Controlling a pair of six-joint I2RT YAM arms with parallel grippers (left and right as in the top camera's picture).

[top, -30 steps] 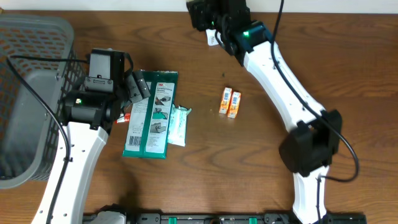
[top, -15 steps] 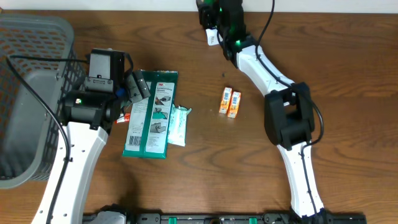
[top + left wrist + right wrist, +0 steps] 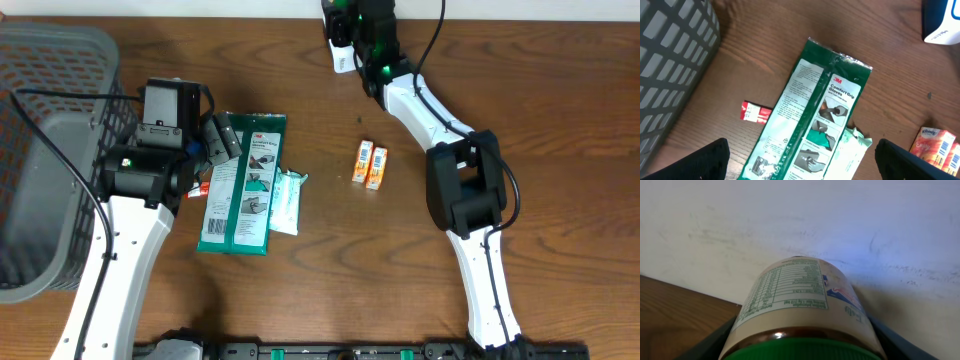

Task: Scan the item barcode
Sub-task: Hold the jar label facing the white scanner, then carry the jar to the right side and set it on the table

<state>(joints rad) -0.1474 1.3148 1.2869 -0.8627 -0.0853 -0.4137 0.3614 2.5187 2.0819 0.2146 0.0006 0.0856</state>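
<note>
Green-lidded jar (image 3: 799, 300) sits clamped between the fingers of the right gripper (image 3: 801, 347) at the far edge of the table (image 3: 560, 120), its label facing the wrist camera. The left gripper (image 3: 802, 162) hangs spread wide above a green glove pack (image 3: 812, 125) (small red packet (image 3: 756, 112) just beside it).
</note>
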